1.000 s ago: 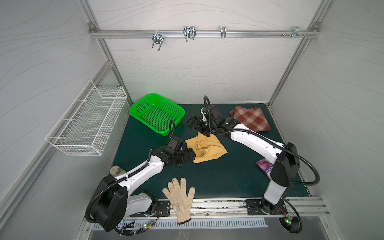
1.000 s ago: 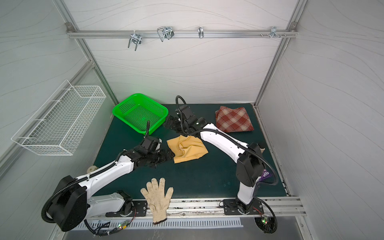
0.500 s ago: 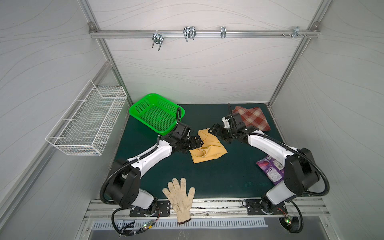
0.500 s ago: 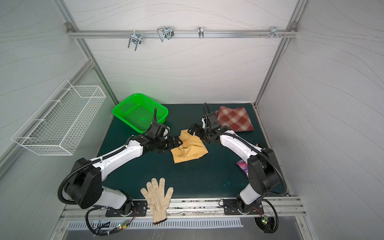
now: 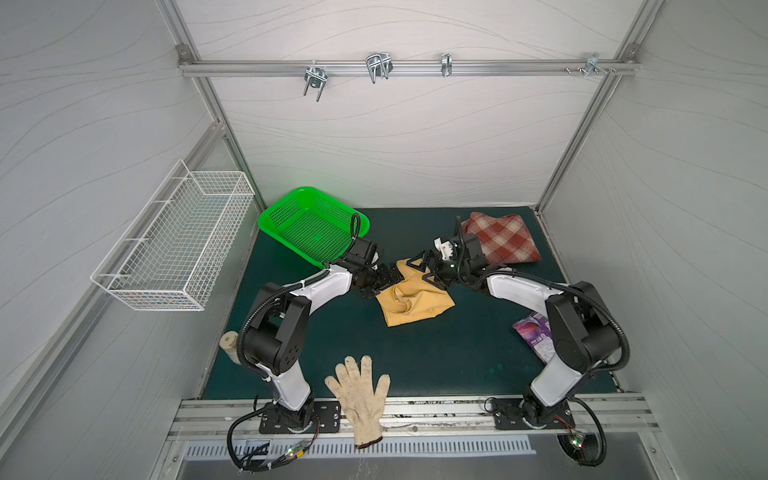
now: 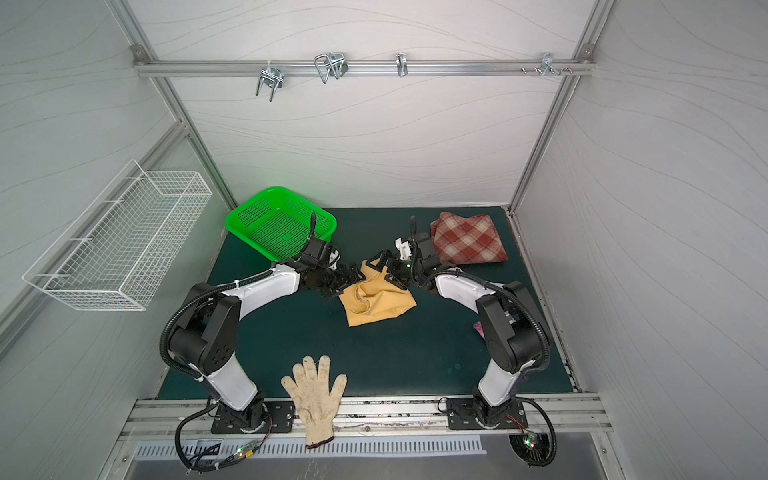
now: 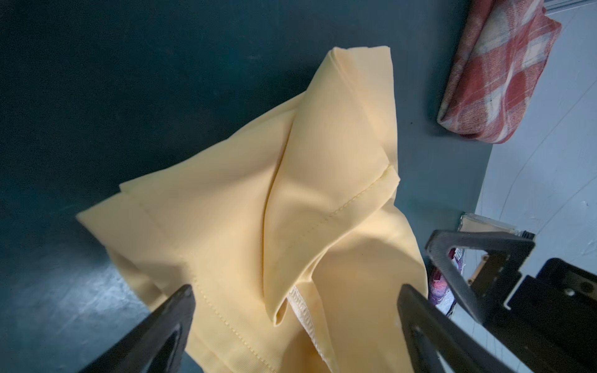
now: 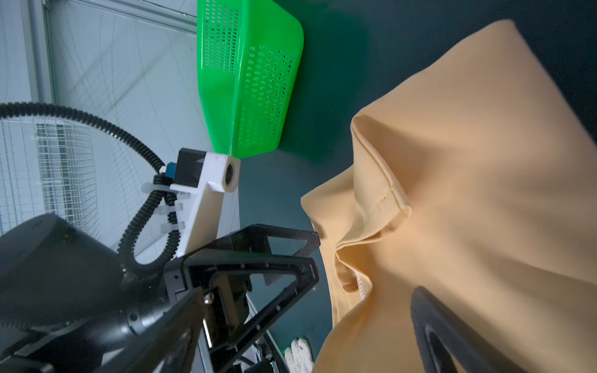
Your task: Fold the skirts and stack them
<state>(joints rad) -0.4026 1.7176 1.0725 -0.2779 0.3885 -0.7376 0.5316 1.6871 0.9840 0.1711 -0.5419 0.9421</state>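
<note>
Skirts lie apart on the dark green mat (image 5: 457, 353). The mustard-yellow skirt (image 5: 415, 303) sits crumpled between the two pincers, which face each other tip to tip across one edge of it. The left pincer (image 5: 390, 277) has its jaws spread wide and grips nothing. In the left wrist view its two dark fingers (image 7: 174, 316) straddle the nearest edge of the yellow cloth, and a folded flap with a stitched hem rises straight ahead of them. A strip of white inner trim shows in the gap between the jaws. Whether the fingertips touch the cloth I cannot tell.

The right pincer (image 5: 424, 272) is also wide open and holds nothing. The same skirt spreads under and ahead of its jaws, with one finger (image 8: 433, 323) over the cloth and the other finger off its edge, beside the tips of the left pincer.

The plaid skirt (image 5: 503, 241) lies bunched just behind the right pincer's wrist, on the side away from the left pincer and apart from the yellow one.
</note>
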